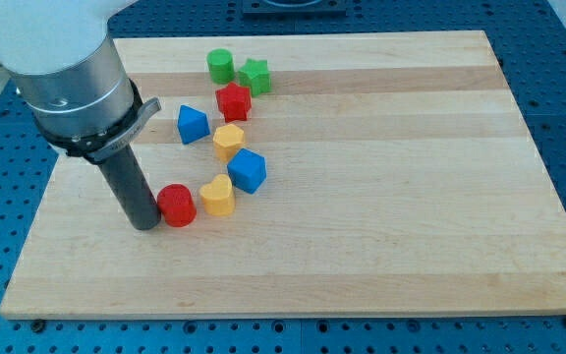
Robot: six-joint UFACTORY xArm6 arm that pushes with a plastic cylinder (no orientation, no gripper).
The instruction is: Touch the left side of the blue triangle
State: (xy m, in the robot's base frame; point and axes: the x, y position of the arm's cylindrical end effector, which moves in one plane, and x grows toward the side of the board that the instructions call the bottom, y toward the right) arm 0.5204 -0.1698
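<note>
The blue triangle (192, 124) sits on the wooden board (381, 197), left of centre toward the view's top. My tip (146, 225) rests on the board well below the triangle and a little to its left, right against the left side of the red cylinder (176, 205). The dark rod rises from the tip up to the grey arm body at the view's top left. The tip is apart from the blue triangle.
A yellow heart-like block (218, 195) and a blue cube-like block (247, 170) lie right of the red cylinder. A yellow hexagon (228, 141), red star (233, 100), green star (254, 76) and green cylinder (221, 66) curve toward the view's top.
</note>
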